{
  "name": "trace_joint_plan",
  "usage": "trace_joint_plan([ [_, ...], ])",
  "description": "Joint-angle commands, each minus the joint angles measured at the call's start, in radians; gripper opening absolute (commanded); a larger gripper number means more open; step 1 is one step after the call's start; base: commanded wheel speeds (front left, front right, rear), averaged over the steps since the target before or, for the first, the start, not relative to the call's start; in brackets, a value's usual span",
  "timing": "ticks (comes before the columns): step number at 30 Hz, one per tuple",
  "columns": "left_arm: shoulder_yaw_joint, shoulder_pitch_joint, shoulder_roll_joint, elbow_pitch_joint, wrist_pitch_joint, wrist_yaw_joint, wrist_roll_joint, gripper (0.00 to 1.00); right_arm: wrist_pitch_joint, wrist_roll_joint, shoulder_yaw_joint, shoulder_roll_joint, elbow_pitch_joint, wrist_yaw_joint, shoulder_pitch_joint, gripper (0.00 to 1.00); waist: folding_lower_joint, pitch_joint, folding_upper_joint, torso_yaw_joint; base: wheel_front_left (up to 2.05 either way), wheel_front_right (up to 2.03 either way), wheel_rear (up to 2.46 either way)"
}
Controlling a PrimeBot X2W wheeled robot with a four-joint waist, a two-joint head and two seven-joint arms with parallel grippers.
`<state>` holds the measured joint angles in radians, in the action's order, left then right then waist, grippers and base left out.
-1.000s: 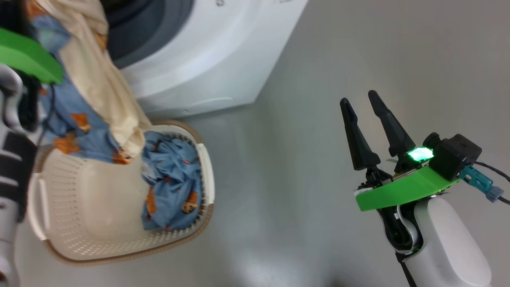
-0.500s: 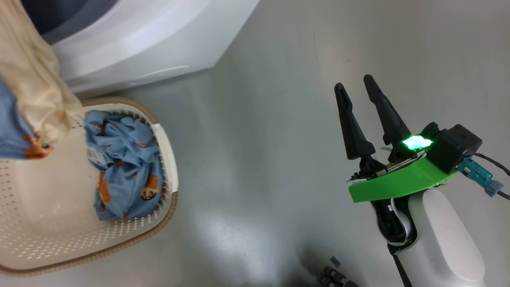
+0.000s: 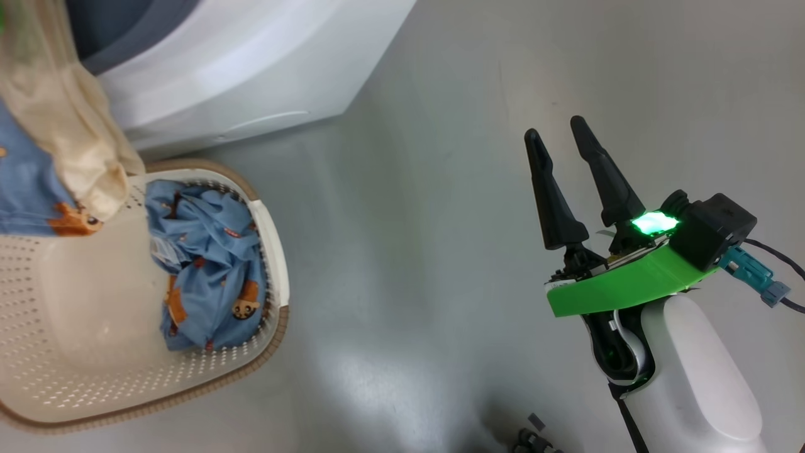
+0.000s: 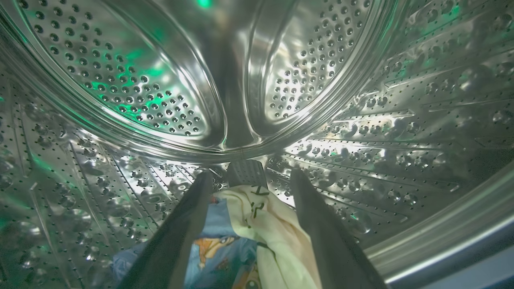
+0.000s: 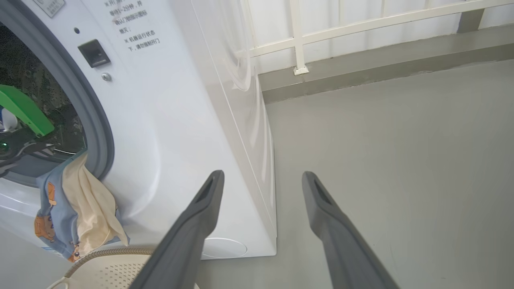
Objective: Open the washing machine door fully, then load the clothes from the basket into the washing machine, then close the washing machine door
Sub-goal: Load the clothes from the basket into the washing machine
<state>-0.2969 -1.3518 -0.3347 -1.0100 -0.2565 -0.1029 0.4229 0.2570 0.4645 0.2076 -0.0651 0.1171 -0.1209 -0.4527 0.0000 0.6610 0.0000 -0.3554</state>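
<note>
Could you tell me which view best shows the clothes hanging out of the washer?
The right wrist view: the clothes drape from the washer's opening down its front. The head view catches their lower end above the basket; the left wrist view, their top between the left hand's fingers.

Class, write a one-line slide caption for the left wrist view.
Open left gripper inside the steel drum, blue and cream clothes between its fingers.

The smooth grey floor (image 3: 440,189) shines with a pale glare. A cream railing (image 5: 297,36) stands on a raised grey kerb (image 5: 381,68).
</note>
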Motion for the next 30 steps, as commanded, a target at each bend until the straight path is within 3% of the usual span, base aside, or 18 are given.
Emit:
trace_joint_plan([
  [1,0.014,0.007,-0.035,0.016,-0.005,-0.006,-0.01,1.0,0.005,-0.008,0.014,0.001,-0.016,-0.01,0.008,1.0,0.0,-0.022,0.0,0.016,0.0,0.0,0.0],
  [11,0.039,0.136,-0.028,0.085,-0.005,-0.018,-0.001,1.0,0.005,-0.007,-0.002,-0.003,-0.011,-0.01,0.018,1.0,0.0,-0.084,0.0,0.057,0.0,0.0,0.0],
  [22,0.1,0.413,-0.029,0.334,-0.005,-0.018,-0.009,1.0,0.005,-0.007,-0.018,-0.003,-0.007,-0.01,0.046,1.0,0.0,-0.17,0.0,0.106,0.0,0.0,0.0],
  [30,0.144,0.61,-0.018,0.526,-0.005,0.008,0.031,1.0,0.005,-0.011,-0.02,-0.016,-0.024,-0.01,0.058,1.0,0.0,-0.187,0.0,0.142,0.0,0.0,0.0],
])
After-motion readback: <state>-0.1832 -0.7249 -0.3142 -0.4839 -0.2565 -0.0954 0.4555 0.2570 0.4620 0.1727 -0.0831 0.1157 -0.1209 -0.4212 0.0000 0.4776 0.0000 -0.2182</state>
